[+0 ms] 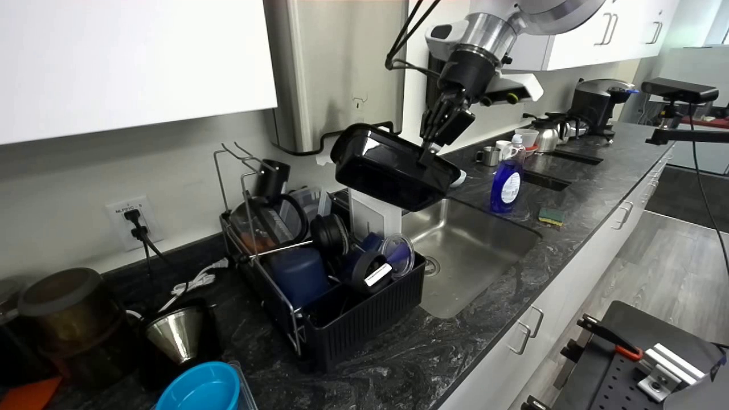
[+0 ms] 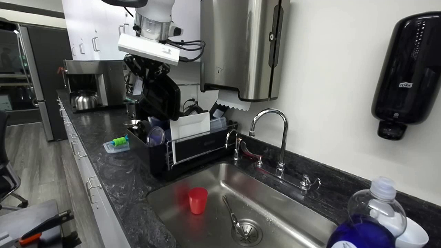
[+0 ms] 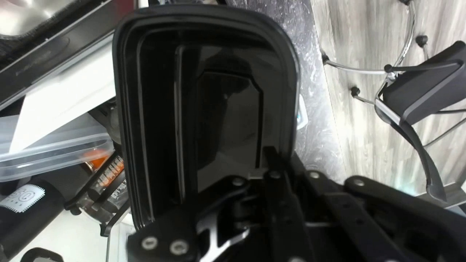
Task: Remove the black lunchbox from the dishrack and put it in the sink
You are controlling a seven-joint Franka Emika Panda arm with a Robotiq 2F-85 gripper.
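Note:
The black lunchbox (image 1: 393,168) is an open rectangular tub. It hangs tilted above the dishrack (image 1: 364,322), and it also shows in an exterior view (image 2: 161,98) and the wrist view (image 3: 222,120). My gripper (image 1: 428,155) is shut on one of its long side walls, with one finger inside and one outside (image 3: 282,154). The gripper also shows above the box (image 2: 151,76). The lunchbox looks empty inside. The steel sink (image 1: 472,256) lies beside the rack and also shows in an exterior view (image 2: 279,224). Whether the box touches the white plate (image 2: 190,128) below it, I cannot tell.
The rack holds cups, lids and containers. A red cup (image 2: 197,201) and a utensil (image 2: 231,212) lie in the sink. The faucet (image 2: 284,137) rises behind it. A paper towel dispenser (image 2: 241,48) hangs above. A blue soap bottle (image 1: 507,182) and sponge (image 1: 551,216) stand past the sink.

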